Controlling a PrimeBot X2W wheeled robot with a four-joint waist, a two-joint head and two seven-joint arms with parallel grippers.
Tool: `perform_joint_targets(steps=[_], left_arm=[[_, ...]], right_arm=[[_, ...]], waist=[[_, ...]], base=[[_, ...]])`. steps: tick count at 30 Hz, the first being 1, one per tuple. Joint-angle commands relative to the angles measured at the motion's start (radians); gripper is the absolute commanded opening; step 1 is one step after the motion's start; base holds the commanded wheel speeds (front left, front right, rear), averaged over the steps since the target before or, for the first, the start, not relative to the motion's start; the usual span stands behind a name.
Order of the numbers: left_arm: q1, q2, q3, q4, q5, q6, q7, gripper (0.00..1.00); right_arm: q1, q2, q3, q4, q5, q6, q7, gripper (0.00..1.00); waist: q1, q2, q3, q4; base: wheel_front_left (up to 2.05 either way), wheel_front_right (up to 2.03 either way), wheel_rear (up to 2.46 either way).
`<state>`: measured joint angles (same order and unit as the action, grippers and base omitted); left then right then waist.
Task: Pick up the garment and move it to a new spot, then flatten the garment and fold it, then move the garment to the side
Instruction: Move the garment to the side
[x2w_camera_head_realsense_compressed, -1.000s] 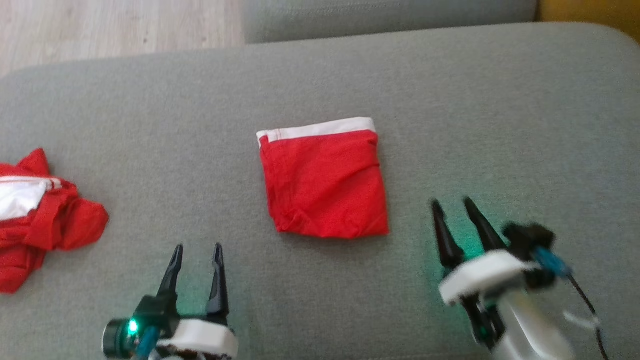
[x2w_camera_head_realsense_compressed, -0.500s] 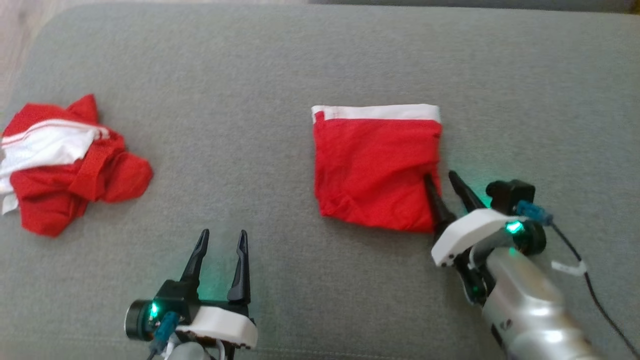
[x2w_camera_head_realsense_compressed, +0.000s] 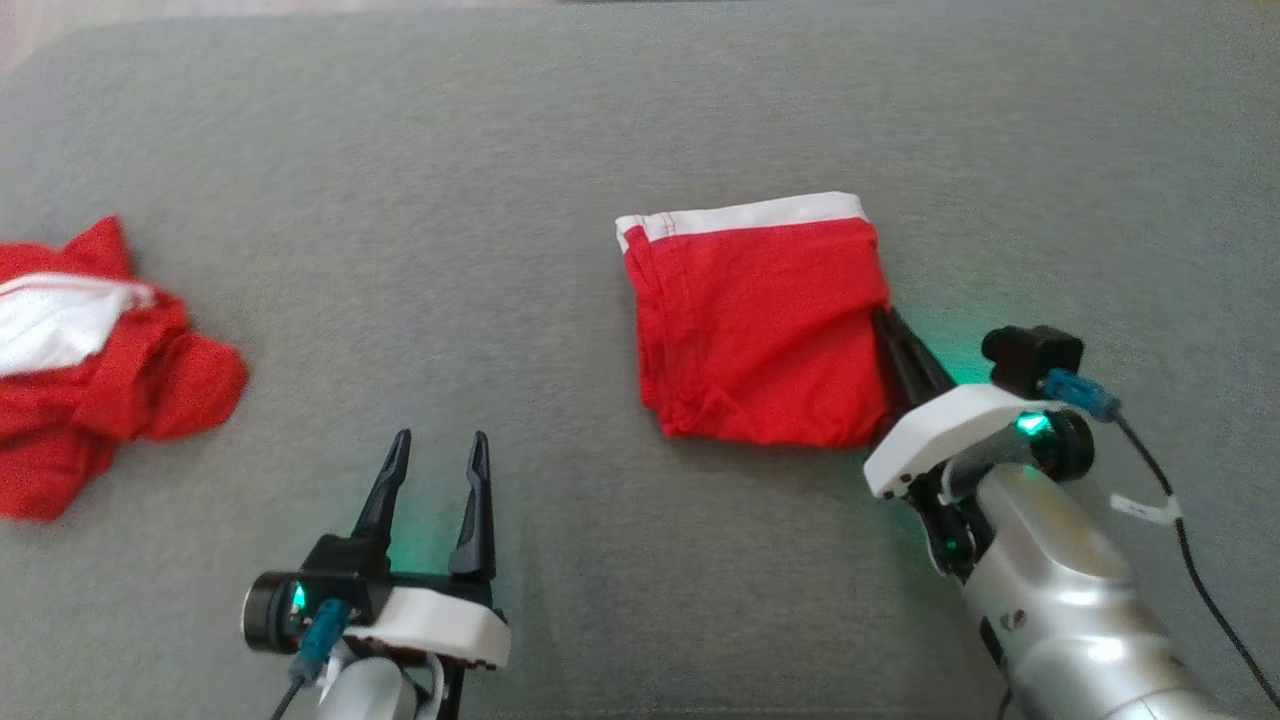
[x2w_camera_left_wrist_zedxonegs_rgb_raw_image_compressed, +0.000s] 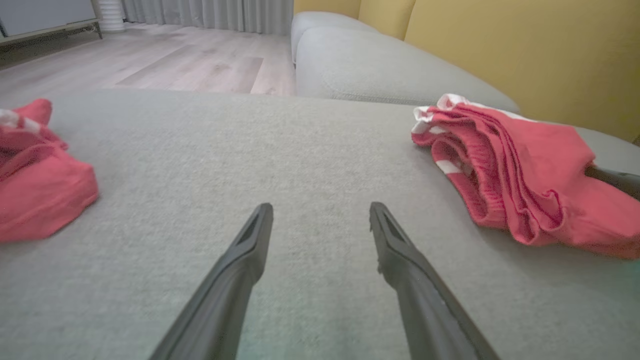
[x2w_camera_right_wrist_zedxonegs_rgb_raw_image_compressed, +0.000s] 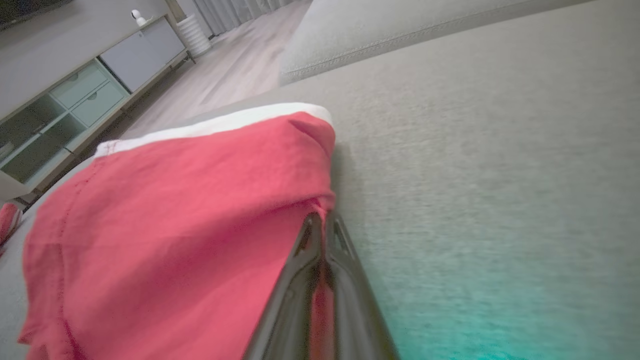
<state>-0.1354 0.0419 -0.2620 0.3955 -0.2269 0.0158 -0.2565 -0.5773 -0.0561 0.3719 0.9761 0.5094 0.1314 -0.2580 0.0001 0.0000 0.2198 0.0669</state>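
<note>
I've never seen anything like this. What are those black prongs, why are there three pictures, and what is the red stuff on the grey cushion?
The prongs are a robot's two hands, called grippers. One picture comes from a camera on its head; the other two from cameras on its wrists, looking along the fingers. On the grey sofa cushion lies a folded red garment with a white band, and at the far left a crumpled red and white garment. The left gripper is open above bare cushion, holding nothing. The right gripper has pinched shut on the folded garment's right edge; the right wrist picture shows red cloth between its fingers.
</note>
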Motion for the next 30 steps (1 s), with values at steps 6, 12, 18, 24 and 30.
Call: perform_joint_targets(steps=[6, 12, 18, 24, 30], left_arm=[[-0.044, 0.008, -0.012, -0.045, 0.025, -0.034, -0.005, 1.00], [-0.060, 0.008, -0.045, -0.037, 0.029, -0.058, -0.005, 1.00], [-0.062, 0.008, -0.068, -0.018, 0.033, -0.075, -0.005, 1.00], [-0.083, 0.008, -0.098, 0.013, 0.037, -0.091, -0.005, 1.00], [-0.080, 0.008, -0.089, 0.027, 0.070, -0.097, -0.005, 1.00]], right_arm=[[0.067, 0.006, -0.046, -0.094, -0.044, -0.001, -0.004, 0.00], [0.092, 0.006, -0.041, -0.132, -0.052, -0.001, -0.004, 0.00], [0.103, 0.006, -0.039, -0.154, -0.020, -0.001, -0.004, 0.00], [0.078, 0.006, -0.100, -0.136, -0.063, -0.001, -0.004, 0.00], [-0.019, -0.006, -0.147, -0.090, -0.192, -0.001, -0.004, 0.00]], waist=[[-0.0001, 0.0000, -0.042, -0.255], [-0.0001, 0.0000, -0.039, -0.466], [-0.0001, 0.0000, -0.032, -0.593], [-0.0001, 0.0000, -0.005, -0.617], [-0.0001, 0.0000, 0.028, -0.598]], base=[[0.00, 0.00, 0.00], [0.00, 0.00, 0.00], [0.00, 0.00, 0.00], [0.00, 0.00, 0.00], [0.00, 0.00, 0.00]])
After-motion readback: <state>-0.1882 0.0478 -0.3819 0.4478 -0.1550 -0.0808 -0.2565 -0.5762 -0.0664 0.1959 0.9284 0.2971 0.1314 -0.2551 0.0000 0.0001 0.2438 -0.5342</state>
